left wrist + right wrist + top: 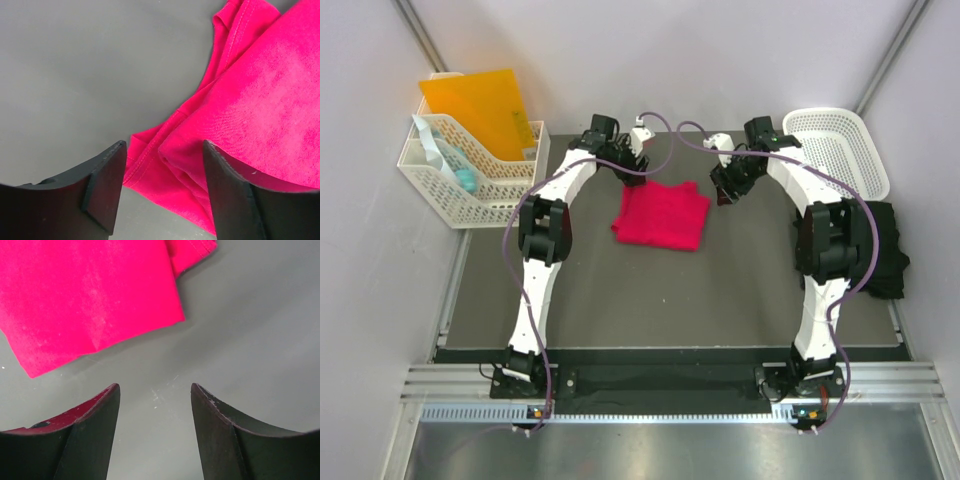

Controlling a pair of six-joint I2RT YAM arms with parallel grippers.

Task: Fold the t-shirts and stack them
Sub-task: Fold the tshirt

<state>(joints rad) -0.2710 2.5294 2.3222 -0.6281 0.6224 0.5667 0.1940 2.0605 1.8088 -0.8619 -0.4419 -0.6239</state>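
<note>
The pinkish-red t-shirt [662,215] lies folded into a small square on the dark mat at the middle back. It also shows in the left wrist view [260,100] and the right wrist view [90,295]. My left gripper [632,160] is open and empty just above the shirt's far left corner [165,175]. My right gripper [725,188] is open and empty over bare mat beside the shirt's right edge [155,405]. The black t-shirt [885,250] lies bunched at the table's right edge behind my right arm.
A white lattice basket [840,150] stands at the back right. A white rack [470,165] with an orange folder [480,110] and a teal item stands at the back left. The dark mat [660,300] covers the table.
</note>
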